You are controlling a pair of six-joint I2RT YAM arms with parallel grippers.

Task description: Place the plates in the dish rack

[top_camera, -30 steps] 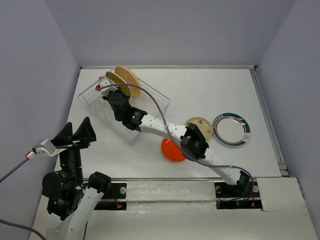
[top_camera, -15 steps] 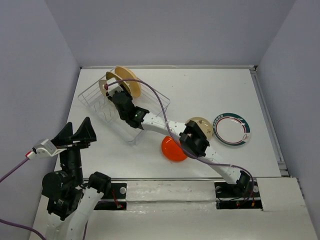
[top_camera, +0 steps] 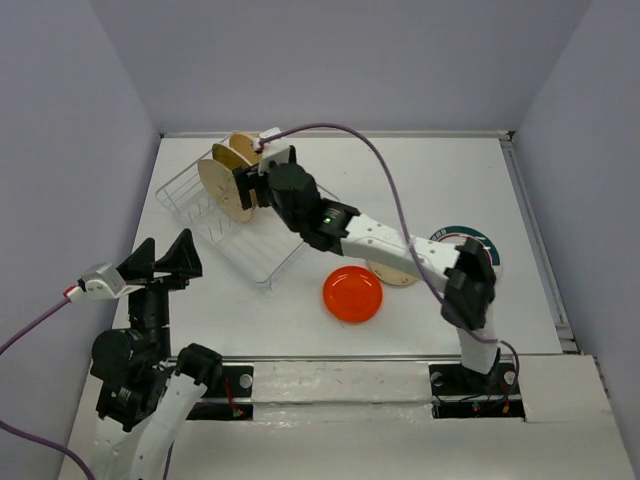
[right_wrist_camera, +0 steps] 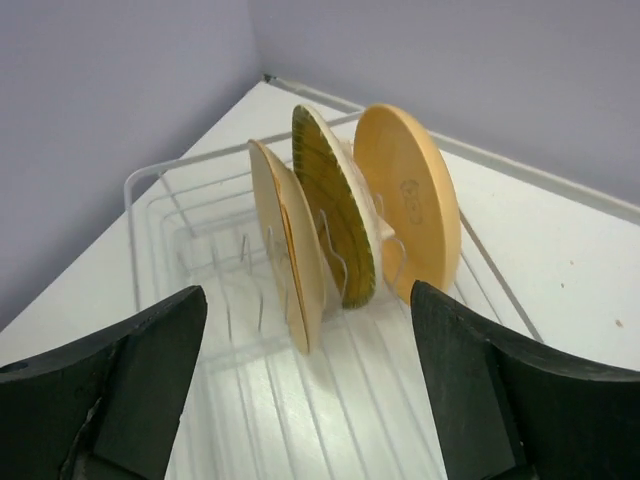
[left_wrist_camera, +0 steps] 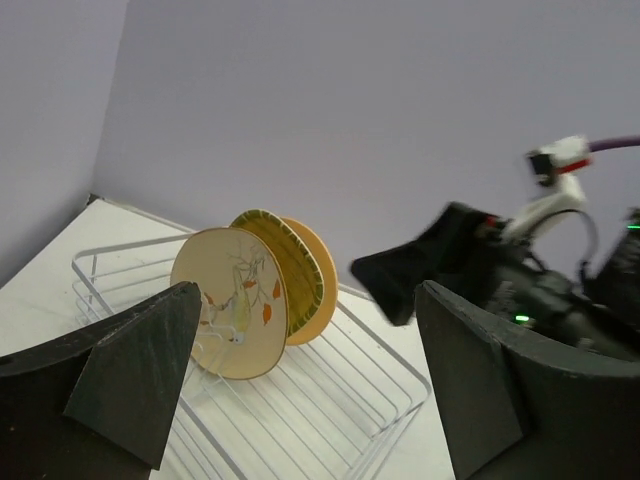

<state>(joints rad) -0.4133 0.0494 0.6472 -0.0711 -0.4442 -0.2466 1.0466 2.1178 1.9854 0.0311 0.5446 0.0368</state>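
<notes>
The white wire dish rack (top_camera: pixel 270 255) sits at the table's back left. Three plates stand upright in it: the cream one with painted marks (top_camera: pixel 222 190), the yellow-olive ribbed one (right_wrist_camera: pixel 335 205) behind it, and the peach round one (top_camera: pixel 243 143) at the back. My right gripper (top_camera: pixel 255 185) hovers just right of them, open and holding nothing. The red-orange plate (top_camera: pixel 352 294) lies flat mid-table. My right arm partly covers the small beige plate (top_camera: pixel 392 274) and the plate with the green-red rim (top_camera: pixel 478 245). My left gripper (top_camera: pixel 165 258) is open and empty, left of the rack.
The rack (left_wrist_camera: pixel 340 420) has free slots in front of the cream plate (left_wrist_camera: pixel 232 315). My right arm spans from the rack's back corner to its base at the near right. Grey walls close in on three sides.
My right gripper opened and let go of the cream plate, which now stands in the rack. The gripper pulled back to the right and the arm's elbow swung right, uncovering the red-orange plate.
</notes>
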